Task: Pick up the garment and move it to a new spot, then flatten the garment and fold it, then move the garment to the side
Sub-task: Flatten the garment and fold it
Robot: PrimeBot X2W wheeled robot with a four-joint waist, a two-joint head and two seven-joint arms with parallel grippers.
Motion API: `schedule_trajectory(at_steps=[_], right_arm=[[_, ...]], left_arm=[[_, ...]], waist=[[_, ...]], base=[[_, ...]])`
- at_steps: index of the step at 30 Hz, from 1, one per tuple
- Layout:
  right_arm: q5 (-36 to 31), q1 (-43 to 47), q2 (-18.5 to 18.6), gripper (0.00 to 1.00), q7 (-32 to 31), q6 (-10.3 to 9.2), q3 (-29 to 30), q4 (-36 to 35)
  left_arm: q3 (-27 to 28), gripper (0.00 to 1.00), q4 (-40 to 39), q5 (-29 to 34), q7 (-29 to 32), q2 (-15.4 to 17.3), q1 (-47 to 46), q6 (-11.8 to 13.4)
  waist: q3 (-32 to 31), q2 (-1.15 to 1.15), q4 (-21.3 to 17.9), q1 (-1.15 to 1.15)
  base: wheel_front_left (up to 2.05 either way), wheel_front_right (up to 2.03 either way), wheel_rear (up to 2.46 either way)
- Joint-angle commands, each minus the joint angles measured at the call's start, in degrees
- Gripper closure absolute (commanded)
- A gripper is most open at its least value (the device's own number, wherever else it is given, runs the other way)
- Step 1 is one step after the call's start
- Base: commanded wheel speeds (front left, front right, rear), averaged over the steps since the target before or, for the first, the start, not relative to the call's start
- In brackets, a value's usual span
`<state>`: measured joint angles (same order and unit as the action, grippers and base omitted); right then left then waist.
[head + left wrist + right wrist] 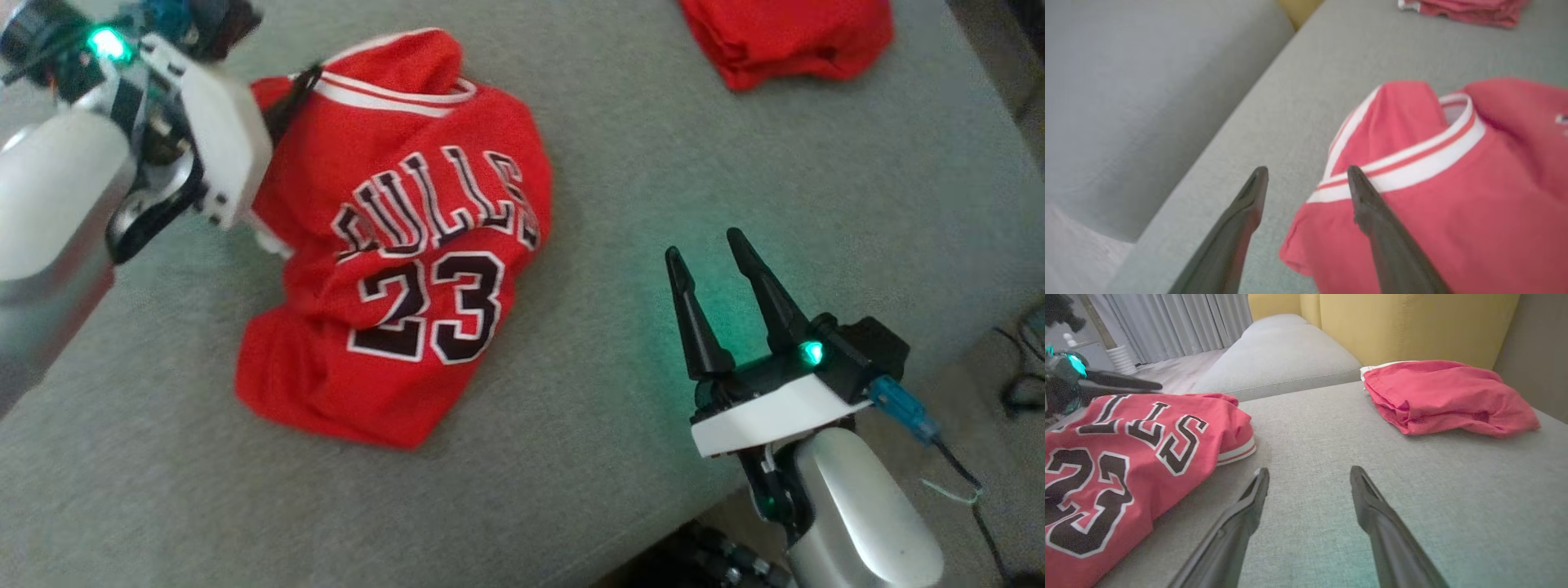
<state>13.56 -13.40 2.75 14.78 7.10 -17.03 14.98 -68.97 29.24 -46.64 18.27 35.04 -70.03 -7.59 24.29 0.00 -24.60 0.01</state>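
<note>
Head view: the crumpled red basketball jersey (400, 269) with black "BULLS 23" lettering lies heaped on the grey fabric sofa seat (620, 204), toward its left side, number facing up; the left gripper (1307, 170) hangs at the jersey's white-and-red striped collar (1412, 159), spread apart and grasping nothing, one finger (1372, 212) over the collar trim, the other over bare seat; whether they touch cloth I cannot tell; the right gripper (704, 245) hovers near the seat's front edge, well apart from the jersey, likewise released and empty; a second red folded garment (784, 37) sits at the far right corner, by the yellow backrest (1404, 322).
</note>
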Motion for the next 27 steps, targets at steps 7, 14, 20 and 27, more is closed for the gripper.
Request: schedule_trajectory(at_steps=[7, 14, 20, 27], right_arm=[[1.55, -0.52, 0.13, 0.0, 0.22, 0.39, -1.36, -1.89], [1.62, -0.41, 0.13, 0.0, 0.22, 0.39, -1.29, -1.84], [0.66, 0.29, 0.13, 0.0, 0.22, 0.39, -1.01, -1.09], [-0.62, 1.31, 0.13, 0.0, 0.22, 0.39, -0.5, -0.33]], left_arm=[[-3.98, 0.0, -0.48, -5.62, 9.06, 5.28, -1.92, 0.1], [-4.36, 1.0, -6.37, -3.12, 12.01, 7.24, 1.88, 0.1], [-4.37, 1.0, -9.68, -3.45, 2.43, 4.51, -0.83, 0.1], [-4.38, 1.0, -9.46, -5.66, -8.51, -4.97, -9.34, 0.1]], waist=[[1.58, 0.0, -4.25, -0.01], [0.83, 0.0, -4.84, -0.01], [-1.72, 0.0, -4.13, -0.01], [-5.97, 0.0, -2.41, -0.01]], base=[[0.0, 0.0, 0.0], [0.0, 0.0, 0.0], [0.0, 0.0, 0.0], [0.0, 0.0, 0.0]])
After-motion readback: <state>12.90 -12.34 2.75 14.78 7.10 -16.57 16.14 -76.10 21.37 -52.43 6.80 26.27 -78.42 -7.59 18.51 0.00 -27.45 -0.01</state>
